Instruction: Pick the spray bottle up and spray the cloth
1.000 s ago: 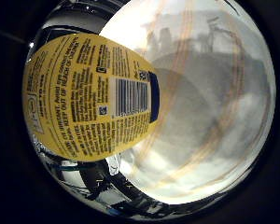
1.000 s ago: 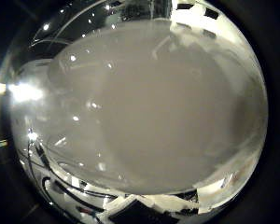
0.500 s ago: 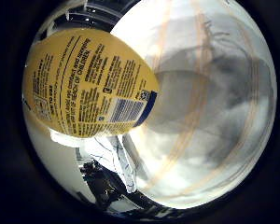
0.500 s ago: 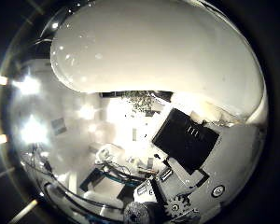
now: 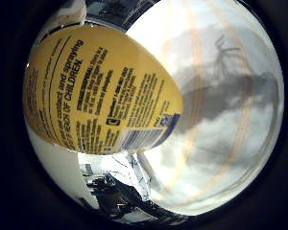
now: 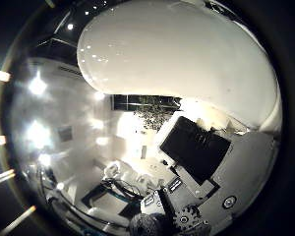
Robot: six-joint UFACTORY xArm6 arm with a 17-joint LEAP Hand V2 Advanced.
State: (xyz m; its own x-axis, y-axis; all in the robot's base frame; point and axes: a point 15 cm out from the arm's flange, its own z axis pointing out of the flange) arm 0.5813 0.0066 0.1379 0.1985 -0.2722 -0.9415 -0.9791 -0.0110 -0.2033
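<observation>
The spray bottle's yellow printed label (image 5: 101,91) fills much of the little finger side view, close against the palm. In the thumb side view its white body (image 6: 182,54) curves across a large part of the picture. My right hand (image 6: 206,167) shows as a black and white finger with a gear, curled in beside the white body, so the hand is shut on the bottle. Beyond the label lies the white cloth (image 5: 230,153) with pale orange stripes. A dark shadow of hand and bottle (image 5: 225,91) falls on it. The bottle's nozzle is hidden.
Past the bottle, the thumb side view looks into a lit room with bright lamps (image 6: 37,86), a dark window (image 6: 142,103) and a cluttered bench (image 6: 113,189). Dark equipment (image 5: 115,191) stands beside the cloth's edge.
The camera has tilted: the thumb side view, first filled by the bottle's white body, now takes in the room. The label stays against the palm. The shadow on the cloth has darkened.
</observation>
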